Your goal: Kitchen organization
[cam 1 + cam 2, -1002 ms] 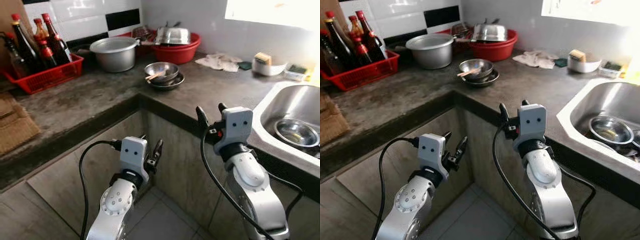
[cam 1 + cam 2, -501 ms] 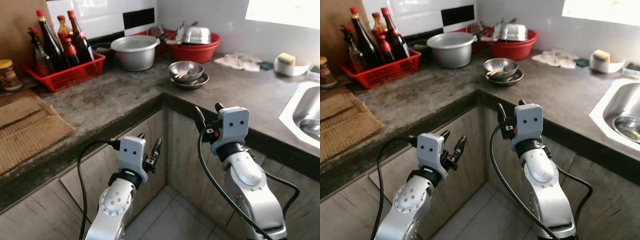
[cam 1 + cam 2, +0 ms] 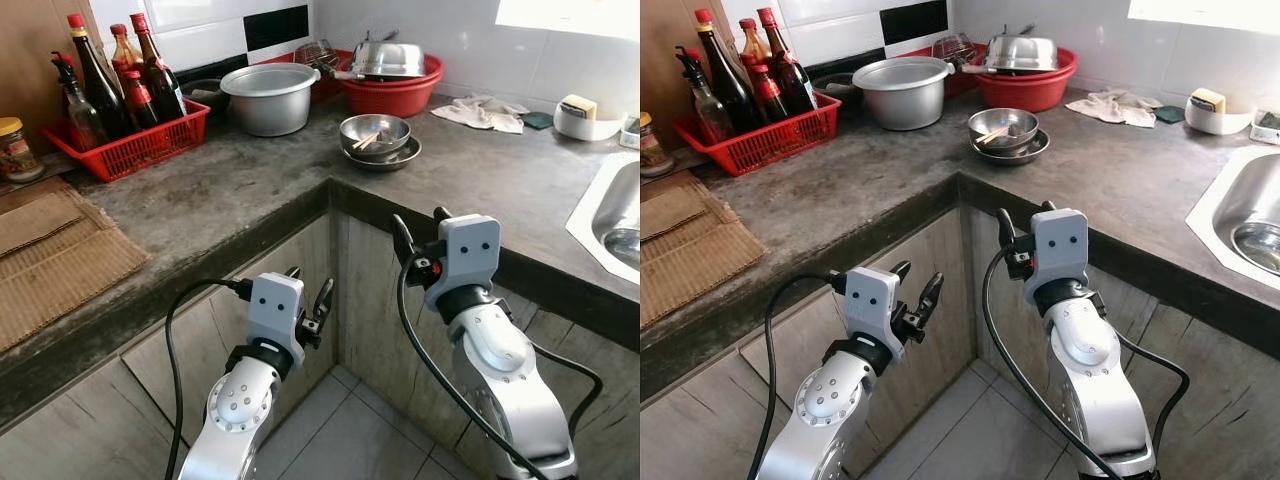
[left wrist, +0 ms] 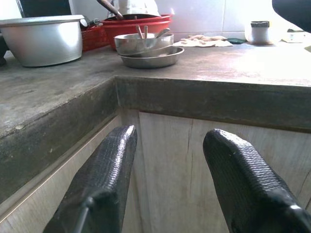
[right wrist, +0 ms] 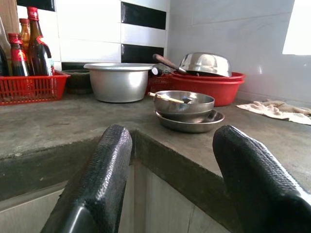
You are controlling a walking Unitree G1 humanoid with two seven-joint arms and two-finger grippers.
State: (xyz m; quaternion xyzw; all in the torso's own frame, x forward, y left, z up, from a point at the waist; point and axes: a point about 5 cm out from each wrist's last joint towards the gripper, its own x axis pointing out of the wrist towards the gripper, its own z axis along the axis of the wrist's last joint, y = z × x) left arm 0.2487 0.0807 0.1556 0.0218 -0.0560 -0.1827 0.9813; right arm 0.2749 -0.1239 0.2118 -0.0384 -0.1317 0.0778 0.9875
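You are facing the inner corner of an L-shaped grey stone table [image 3: 230, 190]. Both arms are raised in front of the cabinet fronts, the grippers a little above table height.

Left gripper [image 3: 308, 300]: jaws spread, holding nothing, pointing toward the corner. Right gripper [image 3: 420, 228]: jaws spread, empty, higher than the table edge just right of the corner.

On the table near the corner, you have a stack of steel bowls [image 3: 377, 138] on a steel plate, with wooden sticks lying in the top bowl. Behind it stands an aluminium pot [image 3: 270, 96], and right of that a red plastic basin [image 3: 395, 92] carrying an upturned steel bowl. A red basket [image 3: 135, 146] at the back left holds several dark sauce bottles [image 3: 95, 82], upright. A jar [image 3: 14, 150] stands beside the basket, and pieces of cardboard lie flat on the left run.

A crumpled cloth [image 3: 485, 112] lies toward the back right, near a white dish with a sponge [image 3: 585, 115]. The steel sink [image 3: 615, 215] is at the far right edge.
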